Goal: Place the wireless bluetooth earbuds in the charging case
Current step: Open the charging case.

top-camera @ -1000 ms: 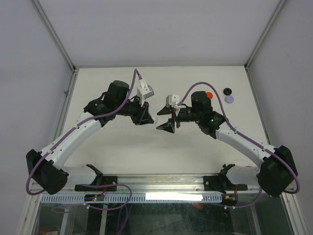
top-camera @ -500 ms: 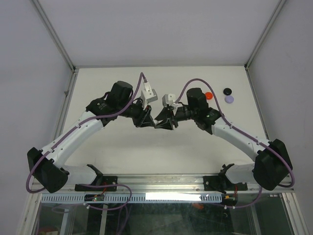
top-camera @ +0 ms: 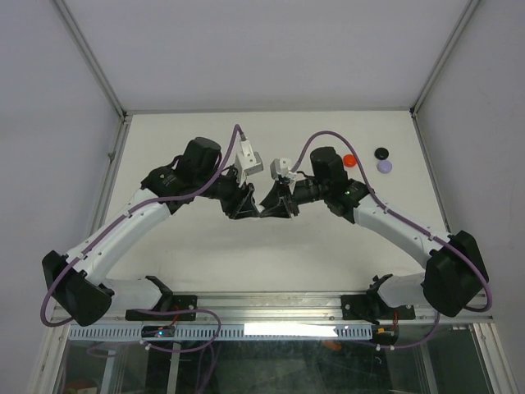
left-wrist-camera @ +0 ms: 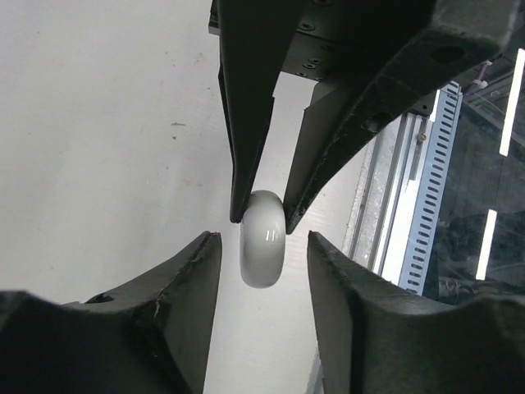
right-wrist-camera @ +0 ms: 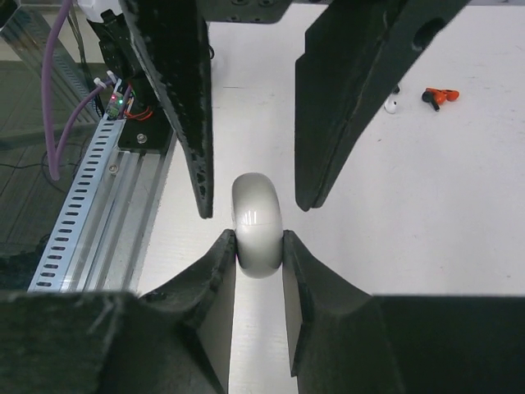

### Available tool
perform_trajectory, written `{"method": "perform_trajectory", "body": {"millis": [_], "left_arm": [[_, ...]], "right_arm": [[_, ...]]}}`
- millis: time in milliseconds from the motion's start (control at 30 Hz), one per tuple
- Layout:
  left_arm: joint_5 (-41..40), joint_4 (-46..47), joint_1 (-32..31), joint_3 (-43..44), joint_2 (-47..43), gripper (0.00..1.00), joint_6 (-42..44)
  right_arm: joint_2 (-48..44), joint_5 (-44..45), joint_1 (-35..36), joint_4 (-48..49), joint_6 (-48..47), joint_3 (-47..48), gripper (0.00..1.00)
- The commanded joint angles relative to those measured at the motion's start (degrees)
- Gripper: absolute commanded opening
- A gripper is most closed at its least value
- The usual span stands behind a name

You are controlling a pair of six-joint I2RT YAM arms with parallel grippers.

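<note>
A glossy white round piece (right-wrist-camera: 257, 217) with a seam round its middle, seemingly a closed charging case, hangs above the table between both grippers. My right gripper (right-wrist-camera: 258, 242) is shut on it, both pads pressed against its sides. Opposite, my left gripper (left-wrist-camera: 262, 240) stands open around the same piece (left-wrist-camera: 262, 258), with a gap on each side. In the top view the two grippers (top-camera: 257, 212) (top-camera: 265, 210) meet tip to tip mid-table and hide the piece. Red (top-camera: 350, 160), black (top-camera: 381, 153) and lavender (top-camera: 384, 166) round pieces lie at the far right.
Two tiny things, one white (right-wrist-camera: 394, 105) and one orange and black (right-wrist-camera: 439, 96), lie on the table beyond the left gripper in the right wrist view; they may be earbuds. The slotted metal rail (left-wrist-camera: 426, 164) runs along the table's near edge.
My right gripper moved in leftward and shut on the white piece that the left gripper was holding. The left gripper has since opened off it.
</note>
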Motion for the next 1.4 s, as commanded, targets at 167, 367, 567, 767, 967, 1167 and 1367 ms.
{"method": "perform_trajectory", "body": {"millis": [167, 367, 567, 767, 967, 1167, 1367], "left_arm": [[-3.36, 10.70, -0.58, -5.55, -9.62, 0.59, -4.84], [-7.86, 28.62, -0.57, -17.46, -18.54, 0.63, -16.96], [-10.03, 44.31, -0.57, -26.59, -23.10, 0.62, -24.14], [-9.21, 53.20, -0.49, -30.18, -21.82, 0.61, -28.42], [-4.89, 58.58, 0.06, -31.65, -19.67, 0.59, -30.97], [1.42, 65.98, 1.58, -33.32, -18.13, 0.52, -35.47], [6.84, 71.09, 3.08, -34.34, -17.17, 0.38, -39.38]], "right_arm": [[-5.54, 3.52, -1.99, 21.17, 15.70, -7.50, 0.00], [-9.06, 11.97, -2.14, 40.50, 28.14, -16.68, 0.00], [-10.42, 18.18, -2.14, 56.60, 39.33, -23.54, 0.00], [-9.60, 17.76, -2.14, 65.04, 46.04, -25.59, 0.00], [-8.25, 17.21, -2.14, 70.13, 49.79, -26.24, 0.00], [-7.18, 15.95, -2.06, 71.48, 51.46, -25.98, 0.00], [-7.02, 14.94, -2.14, 71.91, 51.57, -26.08, 0.00]]}}
